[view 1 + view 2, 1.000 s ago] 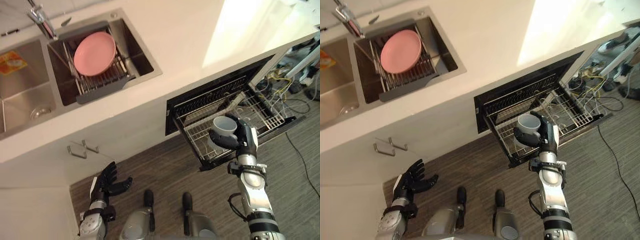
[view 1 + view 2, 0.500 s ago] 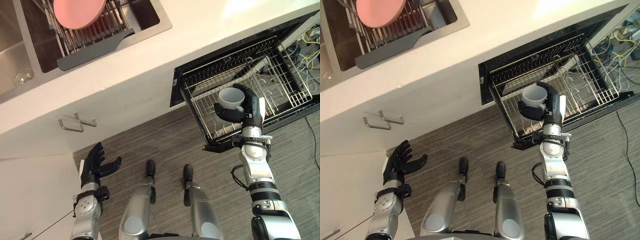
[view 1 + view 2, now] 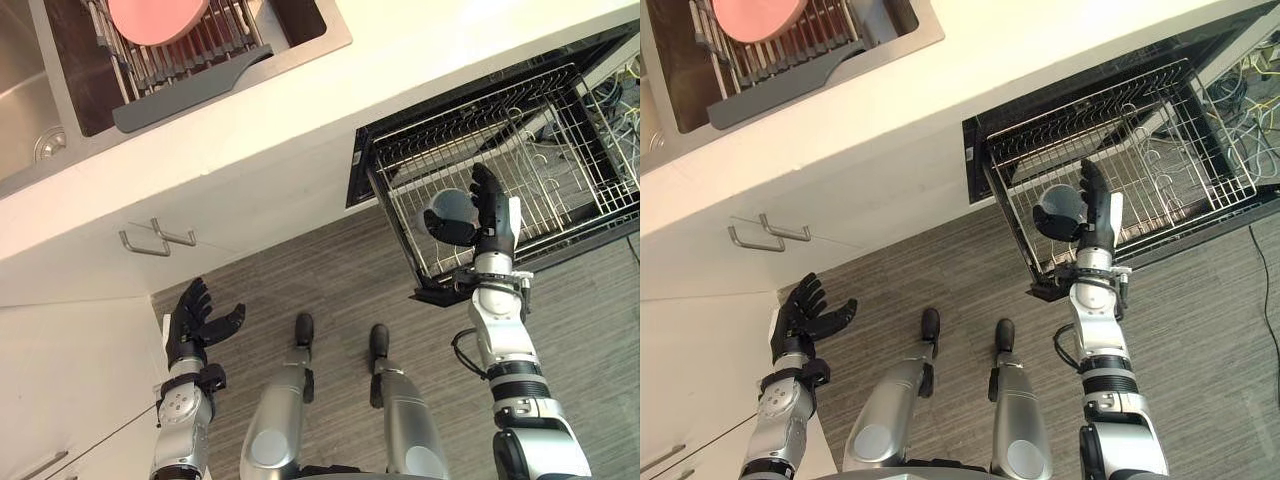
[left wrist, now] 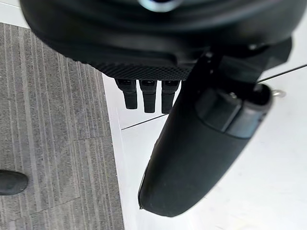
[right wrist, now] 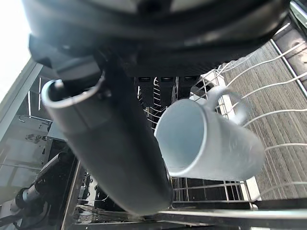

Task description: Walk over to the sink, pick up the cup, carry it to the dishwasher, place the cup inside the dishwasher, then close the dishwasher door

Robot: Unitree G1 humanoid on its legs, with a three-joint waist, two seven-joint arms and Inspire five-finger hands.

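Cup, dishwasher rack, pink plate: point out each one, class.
cup (image 5: 223,146): right wrist view, outer wall.
dishwasher rack (image 3: 570,185): left eye view, wire floor.
pink plate (image 3: 150,15): left eye view, its face.

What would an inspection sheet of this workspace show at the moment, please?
Surface: pale worktop, bare where it shows; grey striped floor below.
Job's things: cup upright by the right hand, over the pulled-out dishwasher rack; whether it touches the rack cannot be told.
Clutter: pink plate in a drying rack across the sink.
Hands: right hand, fingers straight, thumb beside the cup; left hand open and idle, low by the cupboard.
Cables: tangle of wires beyond the dishwasher.
Surroundings: cupboard handles under the worktop.
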